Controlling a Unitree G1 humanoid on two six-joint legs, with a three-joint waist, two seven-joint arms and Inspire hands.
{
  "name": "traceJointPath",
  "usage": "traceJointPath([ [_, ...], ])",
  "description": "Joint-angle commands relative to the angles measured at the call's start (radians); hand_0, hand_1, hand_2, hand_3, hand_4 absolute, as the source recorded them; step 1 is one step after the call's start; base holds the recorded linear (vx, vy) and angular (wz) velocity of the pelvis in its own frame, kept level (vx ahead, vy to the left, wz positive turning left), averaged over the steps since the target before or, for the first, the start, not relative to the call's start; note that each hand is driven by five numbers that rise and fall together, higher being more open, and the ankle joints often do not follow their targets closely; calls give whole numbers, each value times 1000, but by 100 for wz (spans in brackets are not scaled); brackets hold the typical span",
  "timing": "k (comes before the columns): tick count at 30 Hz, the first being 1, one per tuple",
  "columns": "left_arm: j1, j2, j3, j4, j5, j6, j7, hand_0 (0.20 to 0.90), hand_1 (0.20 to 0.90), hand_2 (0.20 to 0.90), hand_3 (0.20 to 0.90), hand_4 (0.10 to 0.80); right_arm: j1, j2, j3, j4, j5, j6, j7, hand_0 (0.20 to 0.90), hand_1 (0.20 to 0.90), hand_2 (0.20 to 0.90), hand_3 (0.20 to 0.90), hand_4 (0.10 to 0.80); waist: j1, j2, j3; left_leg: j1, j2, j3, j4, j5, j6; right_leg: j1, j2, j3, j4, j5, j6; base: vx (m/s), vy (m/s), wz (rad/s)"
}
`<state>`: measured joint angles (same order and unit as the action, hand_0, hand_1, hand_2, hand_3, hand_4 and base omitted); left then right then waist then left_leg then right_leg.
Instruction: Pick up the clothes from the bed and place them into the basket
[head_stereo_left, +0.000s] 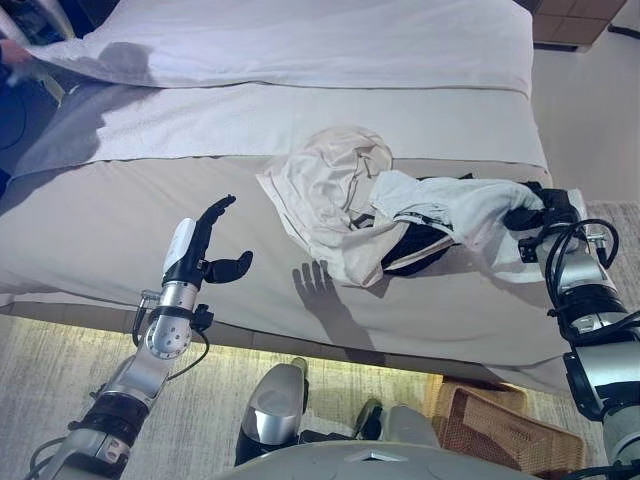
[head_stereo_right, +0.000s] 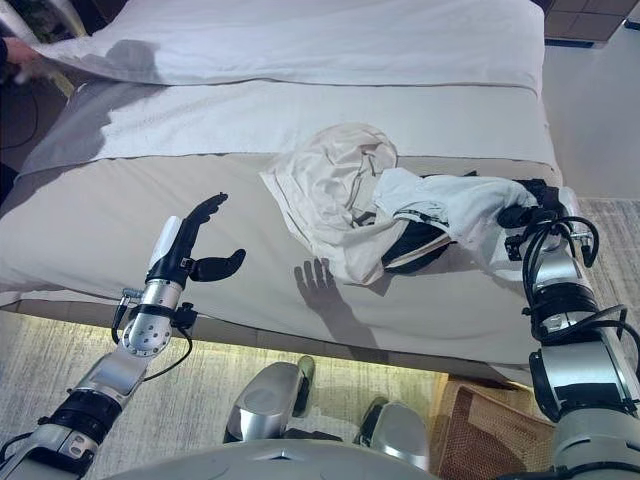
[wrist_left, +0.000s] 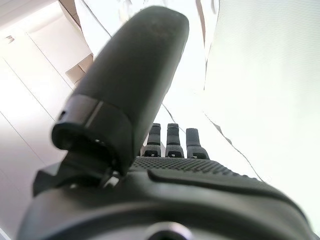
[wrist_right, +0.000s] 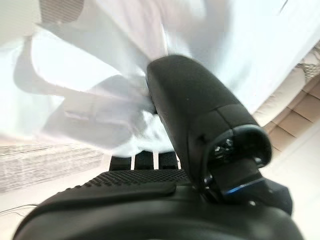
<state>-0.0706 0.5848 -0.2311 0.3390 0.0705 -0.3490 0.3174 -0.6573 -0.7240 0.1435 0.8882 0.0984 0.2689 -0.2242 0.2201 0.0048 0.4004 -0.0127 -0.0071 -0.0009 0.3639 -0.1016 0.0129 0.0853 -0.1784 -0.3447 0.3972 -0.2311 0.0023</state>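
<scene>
Fingers of the right hand (head_stereo_left: 532, 207) appear curled into the pale garment (head_stereo_left: 450, 205), though cloth hides them. Left hand (head_stereo_left: 205, 245) hovers spread, empty. The clothes heap (head_stereo_left: 335, 195) lies mid-bed (head_stereo_left: 150, 215): soft, light, best gathered by bunched folds. Wicker basket (head_stereo_left: 500, 430) waits below.

A wide bed with a taupe cover (head_stereo_left: 90, 225), a white textured sheet band (head_stereo_left: 250, 120) and a white folded duvet (head_stereo_left: 330, 40) stands on pale grey streaked carpet (head_stereo_left: 50, 390), a warm light strip (head_stereo_left: 90, 322) glowing under its near edge

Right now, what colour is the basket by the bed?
Brown wicker basket, clearest in the left eye view.
</scene>
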Motion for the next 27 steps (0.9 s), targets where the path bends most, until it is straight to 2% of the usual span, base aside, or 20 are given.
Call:
traceJointPath([
  [1,-4,33,25,-62,-17,-50,41,900,900,900,900,800,-70,-107,-10,25,-40,-52,9,900,900,900,900,800,10,-20,-103,-102,4,24,80,-98,-26,-58,18,2,26,16,-17,0,0,0],
  [7,-13,39,27,-64,-21,-48,45,900,900,900,900,800,-97,-133,36,82,-159,7,107,900,900,900,900,800,11,-29,-103,-93,4,28,67,-95,-26,-51,19,7,11,20,-11,0,1,-1],
  [10,-19,42,27,-60,-21,-46,44,900,900,900,900,800,-114,-144,75,120,-317,121,224,900,900,900,900,800,10,-35,-102,-89,5,32,64,-96,-26,-50,21,12,10,19,-9,2,6,-4],
  [12,-17,51,32,-70,-28,-45,51,900,900,900,900,800,-109,-175,137,179,-444,202,386,900,900,900,900,800,11,-46,-98,-85,12,37,59,-91,-24,-43,24,18,-4,25,-7,-9,-1,-6],
  [14,-19,54,31,-74,-33,-42,54,900,900,900,900,800,-113,-187,150,197,-470,207,405,900,900,900,900,800,11,-49,-96,-81,13,36,54,-89,-23,-40,27,20,-11,27,-6,-1,-1,-3],
  [17,-24,56,29,-74,-39,-37,51,900,900,900,900,800,-135,-196,160,217,-494,195,375,900,900,900,900,800,12,-54,-97,-72,15,34,42,-85,-23,-34,32,26,-20,29,-5,8,-3,-9],
  [21,-27,60,22,-84,-31,-29,47,900,900,900,900,800,-195,-217,168,149,-437,112,208,900,900,900,900,800,14,-58,-92,-71,16,33,39,-85,-25,-34,37,33,-25,31,-2,1,-15,-6],
  [22,-27,60,22,-83,-31,-30,47,900,900,900,900,800,-197,-218,169,145,-434,107,200,900,900,900,900,800,14,-57,-92,-72,16,33,40,-86,-25,-35,37,33,-23,30,-2,-26,-3,-7],
  [23,-30,60,13,-83,-19,-35,44,900,900,900,900,800,-215,-219,168,87,-425,74,134,900,900,900,900,800,14,-53,-87,-82,15,32,51,-89,-25,-43,36,31,-12,27,-4,-30,6,-7],
  [27,-37,61,-10,-83,24,-37,63,900,900,900,900,800,-231,-228,182,25,-436,0,42,900,900,900,900,800,9,-36,-71,-109,10,28,74,-92,-25,-67,31,30,15,21,-9,-49,26,-3],
])
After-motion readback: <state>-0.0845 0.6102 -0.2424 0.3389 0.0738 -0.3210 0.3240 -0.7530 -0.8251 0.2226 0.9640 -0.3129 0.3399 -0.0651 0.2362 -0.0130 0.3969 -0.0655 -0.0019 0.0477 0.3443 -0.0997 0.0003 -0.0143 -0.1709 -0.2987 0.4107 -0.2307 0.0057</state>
